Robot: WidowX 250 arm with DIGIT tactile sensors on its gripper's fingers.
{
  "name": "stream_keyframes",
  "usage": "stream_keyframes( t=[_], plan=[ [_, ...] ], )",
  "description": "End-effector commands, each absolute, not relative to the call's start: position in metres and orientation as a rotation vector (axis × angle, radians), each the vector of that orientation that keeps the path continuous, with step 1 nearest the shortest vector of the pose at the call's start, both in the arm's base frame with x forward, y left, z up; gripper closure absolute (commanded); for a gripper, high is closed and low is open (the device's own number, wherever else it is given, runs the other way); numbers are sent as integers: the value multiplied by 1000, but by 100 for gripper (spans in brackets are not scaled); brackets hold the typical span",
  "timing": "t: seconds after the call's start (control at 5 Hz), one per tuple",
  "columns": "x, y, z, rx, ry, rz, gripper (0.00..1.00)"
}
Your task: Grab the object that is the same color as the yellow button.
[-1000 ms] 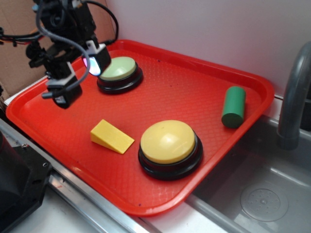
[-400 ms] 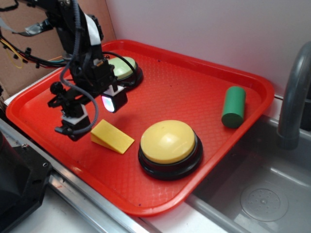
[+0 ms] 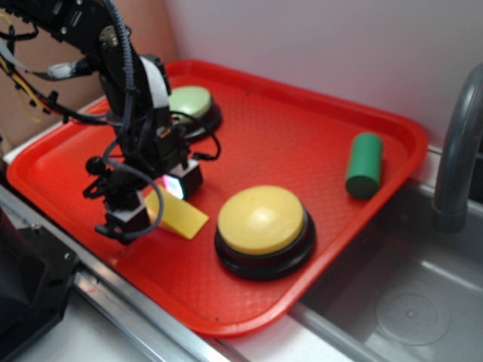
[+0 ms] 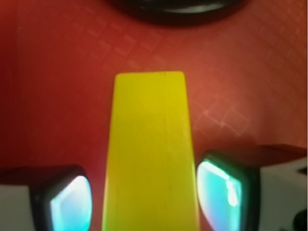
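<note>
The yellow wedge-shaped object (image 3: 179,217) lies on the red tray (image 3: 302,136), left of the big yellow button (image 3: 262,219). My gripper (image 3: 156,198) has come down over the wedge's thick end and straddles it. In the wrist view the wedge (image 4: 150,154) runs up the middle between the two glowing pads (image 4: 221,195), with a thin strip of red tray showing on each side. The jaws are open and do not touch the wedge. The thick end is hidden behind the gripper in the exterior view.
A pale green button (image 3: 190,102) on a black base sits behind the arm at the tray's back left. A green cylinder (image 3: 364,164) lies at the tray's right edge. A grey faucet (image 3: 455,151) and sink (image 3: 407,302) are to the right.
The gripper has moved almost straight down, ending astride the yellow wedge. The wedge and buttons have not moved.
</note>
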State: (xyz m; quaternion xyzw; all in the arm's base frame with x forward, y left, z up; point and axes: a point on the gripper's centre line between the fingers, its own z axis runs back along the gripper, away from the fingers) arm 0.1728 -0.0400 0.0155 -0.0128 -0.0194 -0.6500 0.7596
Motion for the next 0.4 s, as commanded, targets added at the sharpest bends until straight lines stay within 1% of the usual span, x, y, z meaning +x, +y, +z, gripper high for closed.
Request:
stream_keyframes(
  t=[0.0, 0.2],
  plan=[
    [170, -43, 21, 2, -71, -1403, 100],
    [180, -42, 39, 91, -14, -1241, 100]
  ],
)
